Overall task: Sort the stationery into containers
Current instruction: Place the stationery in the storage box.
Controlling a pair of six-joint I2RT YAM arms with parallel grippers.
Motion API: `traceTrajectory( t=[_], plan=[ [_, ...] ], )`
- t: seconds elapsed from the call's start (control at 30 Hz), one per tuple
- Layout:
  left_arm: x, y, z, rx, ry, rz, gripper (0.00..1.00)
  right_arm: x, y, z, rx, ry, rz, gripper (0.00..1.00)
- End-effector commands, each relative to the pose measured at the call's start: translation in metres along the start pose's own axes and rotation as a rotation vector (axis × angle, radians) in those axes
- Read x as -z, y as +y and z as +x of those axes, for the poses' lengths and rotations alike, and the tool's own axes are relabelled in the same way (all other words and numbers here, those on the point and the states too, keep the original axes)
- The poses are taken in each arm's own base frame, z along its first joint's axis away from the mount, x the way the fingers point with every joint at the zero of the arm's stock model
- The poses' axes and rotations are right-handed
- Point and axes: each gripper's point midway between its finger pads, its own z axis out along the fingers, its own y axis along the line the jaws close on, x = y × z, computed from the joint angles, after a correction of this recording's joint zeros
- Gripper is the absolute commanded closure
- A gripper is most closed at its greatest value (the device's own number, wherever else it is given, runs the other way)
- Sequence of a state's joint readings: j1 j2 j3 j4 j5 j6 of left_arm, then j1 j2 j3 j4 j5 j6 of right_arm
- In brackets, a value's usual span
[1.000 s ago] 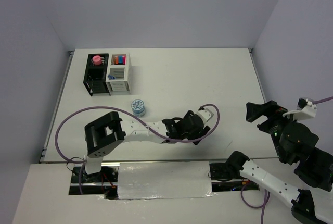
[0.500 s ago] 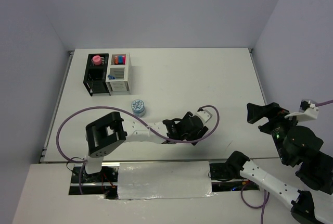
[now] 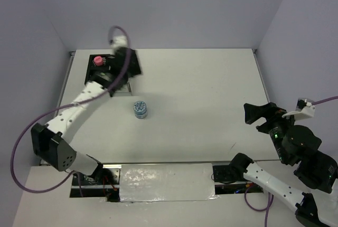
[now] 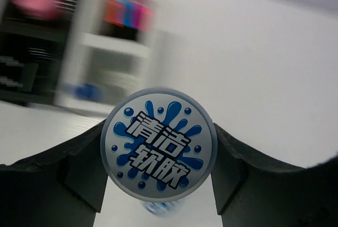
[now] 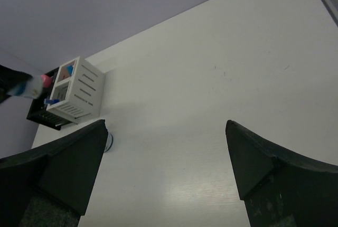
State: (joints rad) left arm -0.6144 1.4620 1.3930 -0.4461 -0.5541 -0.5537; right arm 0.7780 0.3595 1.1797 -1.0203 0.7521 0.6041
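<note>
My left gripper (image 3: 127,64) hangs over the containers at the back left, shut on a round light-blue patterned tin (image 4: 158,145) that fills the gap between its fingers. Behind it, blurred, stand the black box (image 4: 31,53) and the white box (image 4: 105,63). A pink-capped bottle (image 3: 97,60) stands in the black box (image 3: 95,82). Orange and blue highlighter caps (image 4: 127,15) show in the white box, which the arm covers in the top view. A second tin (image 3: 140,109) sits on the table. My right gripper (image 3: 257,116) is open and empty at the right.
The left arm (image 3: 74,108) stretches diagonally from its base at the near left toward the boxes. The table's left rail (image 3: 62,92) runs beside the black box. Walls close in the back and both sides.
The left arm has swung from the near middle of the table to the back left, over the boxes, carrying the tin. The right gripper shifted slightly left.
</note>
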Motion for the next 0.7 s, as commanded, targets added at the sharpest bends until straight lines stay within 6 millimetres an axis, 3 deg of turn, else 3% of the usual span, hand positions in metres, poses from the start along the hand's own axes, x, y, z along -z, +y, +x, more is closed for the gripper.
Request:
traceTrajectory(
  t=[0.0, 0.03, 0.1, 0.13, 0.23, 0.47, 0.67],
  plan=[
    [0.009, 0.138, -0.044, 0.178, -0.009, -0.327, 1.00, -0.008, 0.021, 0.003, -0.013, 0.005, -0.066, 0.00],
    [0.007, 0.179, -0.052, 0.232, -0.008, -0.410, 1.00, -0.011, 0.023, 0.008, -0.008, 0.015, -0.071, 0.00],
    [-0.004, 0.203, -0.063, 0.282, 0.007, -0.428, 1.00, -0.015, 0.033, 0.013, -0.004, 0.031, -0.102, 0.00],
    [-0.007, 0.226, -0.071, 0.314, -0.007, -0.458, 1.00, -0.018, 0.035, 0.017, 0.005, 0.042, -0.106, 0.00],
    [-0.027, 0.254, -0.082, 0.356, -0.010, -0.458, 1.00, -0.024, 0.044, 0.026, 0.035, 0.071, -0.126, 0.00],
    [-0.059, 0.261, -0.084, 0.371, -0.025, -0.414, 1.00, -0.029, 0.049, 0.037, 0.065, 0.094, -0.148, 0.00],
    [-0.086, 0.258, -0.072, 0.377, 0.005, -0.379, 1.00, -0.029, 0.048, 0.038, 0.073, 0.094, -0.155, 0.00]
  ],
)
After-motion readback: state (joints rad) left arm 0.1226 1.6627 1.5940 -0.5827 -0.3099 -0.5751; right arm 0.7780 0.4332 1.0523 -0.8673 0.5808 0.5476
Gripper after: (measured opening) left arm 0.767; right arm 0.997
